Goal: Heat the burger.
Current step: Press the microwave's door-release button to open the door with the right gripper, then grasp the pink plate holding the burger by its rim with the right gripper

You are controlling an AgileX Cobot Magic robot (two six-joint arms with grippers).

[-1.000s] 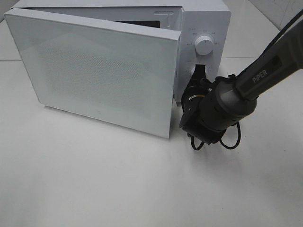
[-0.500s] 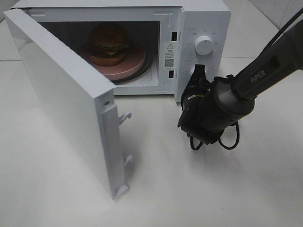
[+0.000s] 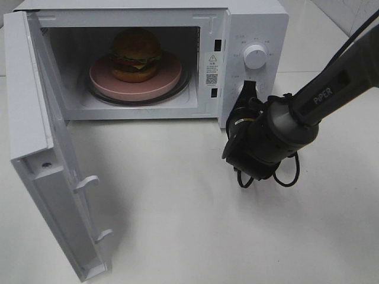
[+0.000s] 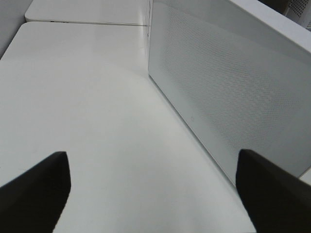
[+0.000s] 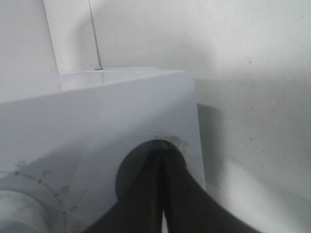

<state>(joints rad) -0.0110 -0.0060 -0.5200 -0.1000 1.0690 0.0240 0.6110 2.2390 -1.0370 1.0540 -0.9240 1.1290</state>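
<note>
The burger sits on a round pink plate inside the white microwave, whose door stands swung wide to the left. My right gripper is shut, its tip against the round recess low on the control panel, below the knob. The right wrist view shows the closed fingers pressed into that recess. My left gripper is open with nothing between its fingers, facing the door's dotted outer face. It does not show in the high view.
The open door juts toward the front left edge of the white table. A loose black cable loops under the right wrist. A second white tabletop lies beyond a seam.
The microwave door swung from almost shut to wide open on its left hinge, uncovering the burger and plate. The right gripper stayed at the panel. The left gripper stayed open.
</note>
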